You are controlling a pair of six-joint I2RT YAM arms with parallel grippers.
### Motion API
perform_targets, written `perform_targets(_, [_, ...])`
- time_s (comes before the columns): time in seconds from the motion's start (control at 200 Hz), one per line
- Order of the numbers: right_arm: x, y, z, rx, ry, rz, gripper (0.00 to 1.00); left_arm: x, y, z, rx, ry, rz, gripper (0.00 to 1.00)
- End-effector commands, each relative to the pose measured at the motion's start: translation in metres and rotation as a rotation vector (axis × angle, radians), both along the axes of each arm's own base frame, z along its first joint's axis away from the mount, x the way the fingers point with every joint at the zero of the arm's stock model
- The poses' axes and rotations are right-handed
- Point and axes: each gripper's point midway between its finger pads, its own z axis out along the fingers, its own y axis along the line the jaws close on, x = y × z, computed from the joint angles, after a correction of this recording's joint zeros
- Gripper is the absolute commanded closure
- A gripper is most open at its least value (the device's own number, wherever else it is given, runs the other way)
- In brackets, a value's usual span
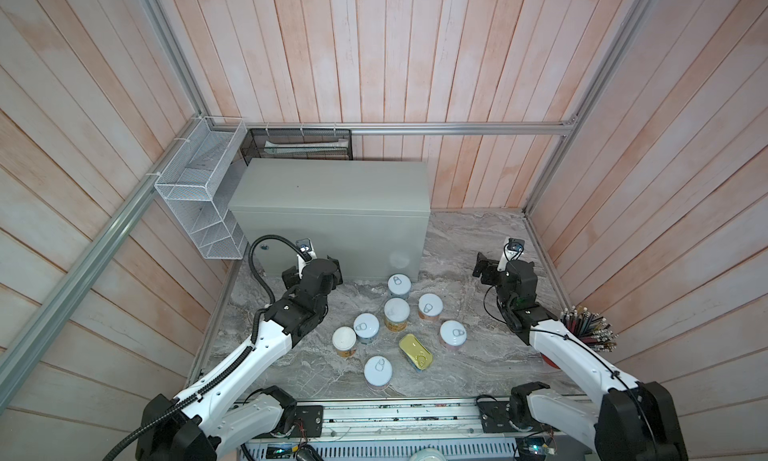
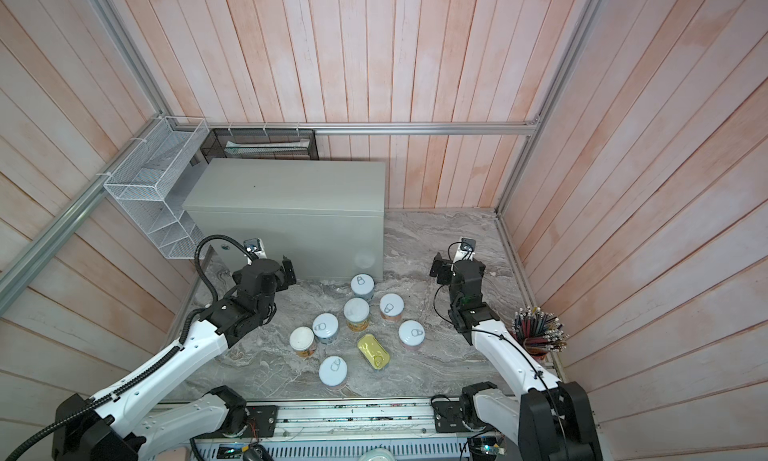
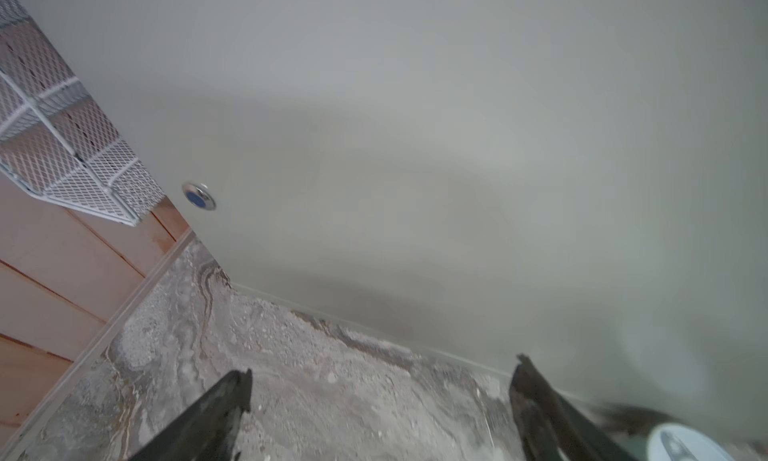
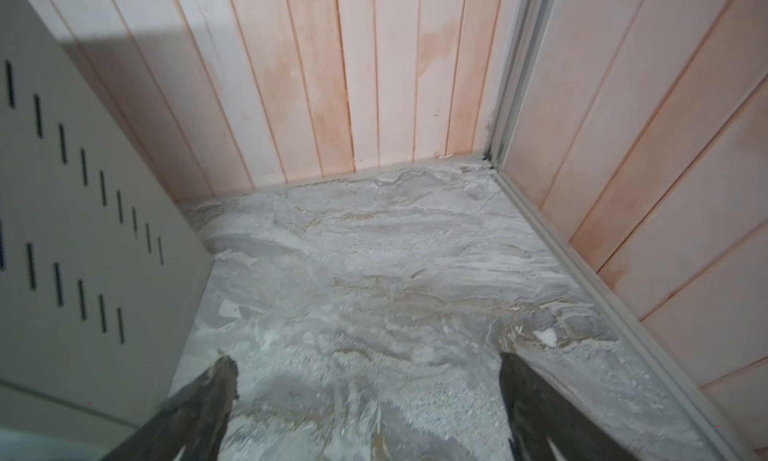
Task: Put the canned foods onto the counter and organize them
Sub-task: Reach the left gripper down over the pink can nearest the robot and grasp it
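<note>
Left end effector (image 3: 382, 369) and right end effector (image 4: 365, 360) are spread empty, as cans (image 1: 397, 309) are not yet placed on the grey box (image 1: 332, 189).

The right gripper (image 4: 365, 361) gapes wide over the marble surface (image 4: 374, 272) at mid-frame; the counter (image 4: 83, 292), side slotted, fills one frame edge, plank walls (image 4: 332, 85) beyond.

counter (image 1: 332, 184) top bare, cans (image 1: 397, 309) crowd mid marble (image 1: 457, 247), right side open
</note>
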Motion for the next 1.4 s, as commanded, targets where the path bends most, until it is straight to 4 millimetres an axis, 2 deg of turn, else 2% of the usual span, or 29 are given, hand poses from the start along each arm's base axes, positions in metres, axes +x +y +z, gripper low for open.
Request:
perform_targets(0.0, [-0.024,0.024,-0.018,0.103,0.138,0.116,0.02,-0.032,-0.006,-0.017,0.016,0.188,-0.028,0.00])
perform_targets(0.155, [-0.035,0.036,-0.016,0.126,0.189,0.181,0.02,-0.058,-0.042,-0.018,-0.004,0.285,-0.161,0.00])
perform_targets(0.34, [-0.040,0.047,-0.017,0.113,0.226,0.223,0.02,-0.088,-0.088,-0.006,-0.118,0.304,-0.337,0.00])
perform_targets(0.44, [-0.045,0.054,-0.016,0.106,0.227,0.248,0.02,-0.106,-0.107,-0.012,-0.179,0.333,-0.418,0.00])
perform_targets(0.47, [-0.048,0.057,-0.016,0.105,0.227,0.259,0.02,-0.109,-0.108,-0.017,-0.187,0.344,-0.424,0.00])
perform_targets(0.49, [-0.049,0.059,-0.017,0.103,0.229,0.264,0.02,-0.118,-0.115,-0.020,-0.185,0.356,-0.459,0.00])
perform_targets(0.67, [-0.066,0.080,-0.027,0.114,0.215,0.352,0.02,-0.150,-0.122,-0.046,-0.156,0.423,-0.504,0.00])
perform_targets(0.875, [-0.080,0.084,-0.033,0.154,0.197,0.355,0.02,-0.175,-0.142,-0.063,-0.141,0.474,-0.587,0.00])
perform_targets(0.995, [-0.086,0.083,-0.031,0.172,0.153,0.366,0.02,-0.180,-0.149,-0.072,-0.127,0.489,-0.601,0.00])
perform_targets(1.19, [-0.089,0.076,-0.014,0.189,0.079,0.345,0.02,-0.185,-0.160,-0.078,-0.159,0.505,-0.626,0.00])
perform_targets(1.395, [-0.085,0.078,-0.017,0.192,0.138,0.339,0.02,-0.192,-0.164,-0.092,-0.200,0.539,-0.624,0.00])
